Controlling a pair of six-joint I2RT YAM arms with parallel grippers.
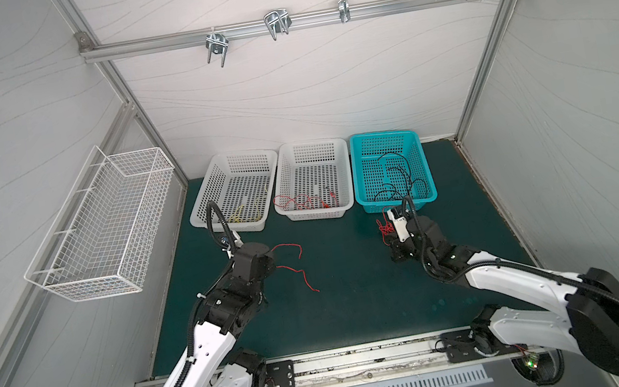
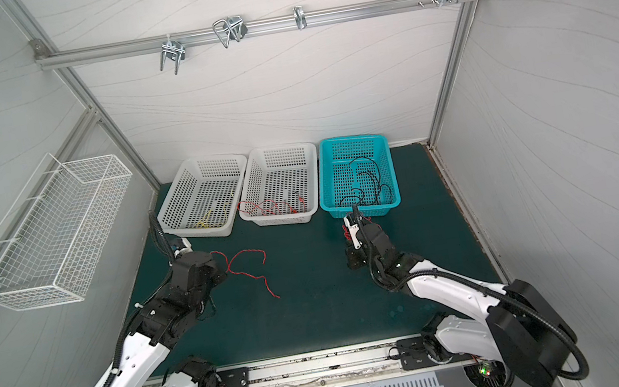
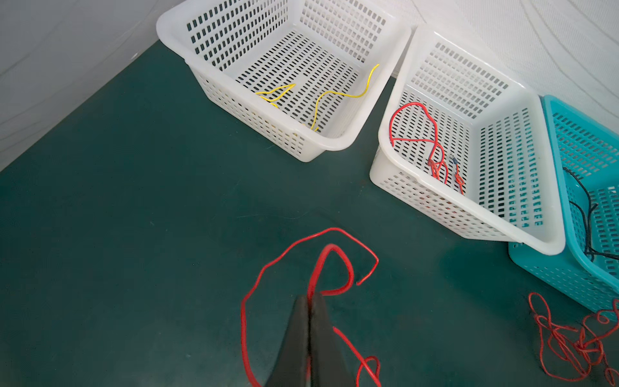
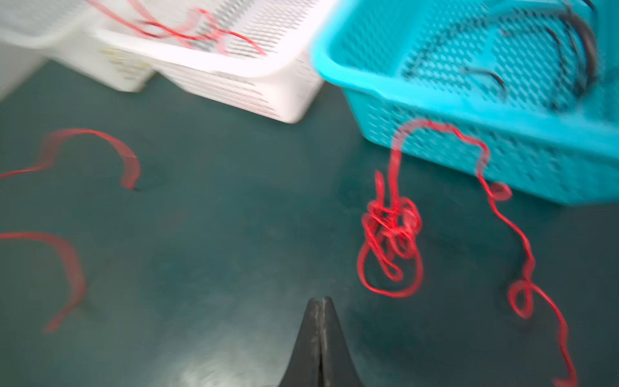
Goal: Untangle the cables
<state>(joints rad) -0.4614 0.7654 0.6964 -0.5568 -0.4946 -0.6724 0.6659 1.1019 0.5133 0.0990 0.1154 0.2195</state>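
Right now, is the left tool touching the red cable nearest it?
Touching. Left wrist view shows the left tool shut on the red cable, which emerges between its tips.

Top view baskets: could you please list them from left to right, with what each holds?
Wire basket on the wall, nothing seen inside → first white basket, yellow cables → second white basket, red cables → teal basket, black cables.

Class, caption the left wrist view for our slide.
Left gripper shut on a loose red cable, white basket with yellow cables beyond.
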